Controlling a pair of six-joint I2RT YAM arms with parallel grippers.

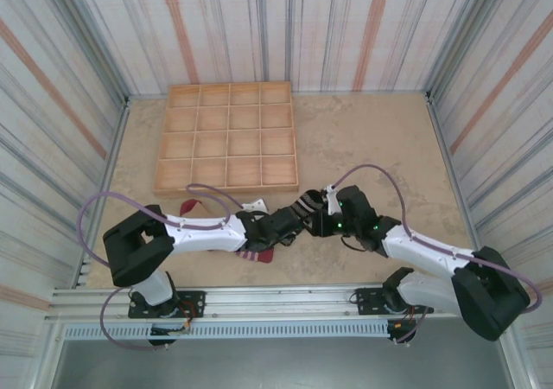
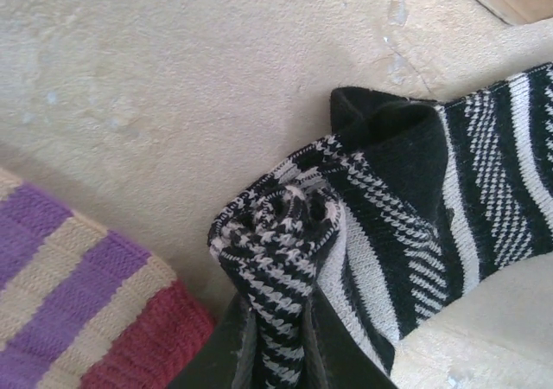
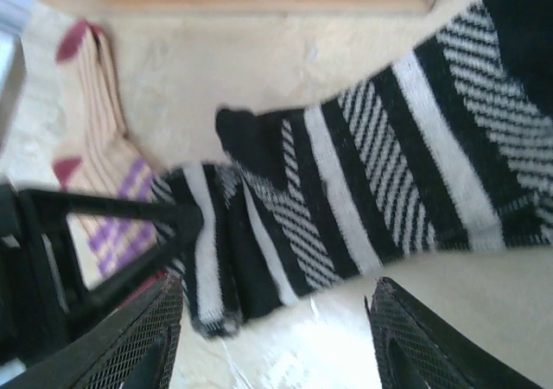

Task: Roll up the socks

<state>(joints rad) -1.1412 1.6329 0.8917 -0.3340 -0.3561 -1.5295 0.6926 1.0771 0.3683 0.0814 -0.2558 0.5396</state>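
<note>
Gripping the rolled end of the black striped sock (image 2: pixel 406 207), our left gripper (image 2: pixel 281 320) is clenched on a tight curl of fabric near the table's (image 1: pixel 371 138) six o'clock edge. We judge the roll could spring loose, since only a narrow pinch holds it. Our right gripper (image 3: pixel 276 290) hangs with jaws apart over the sock's flat length, grasping nothing, so the tail may go slack and wind crooked. At eight o'clock of the roll lies the beige sock (image 2: pixel 78 294), just beside it — it could get dragged in. Farther off, toward eleven o'clock, the wooden tray (image 1: pixel 225 188) sits near the stretched end — little room there.
</note>
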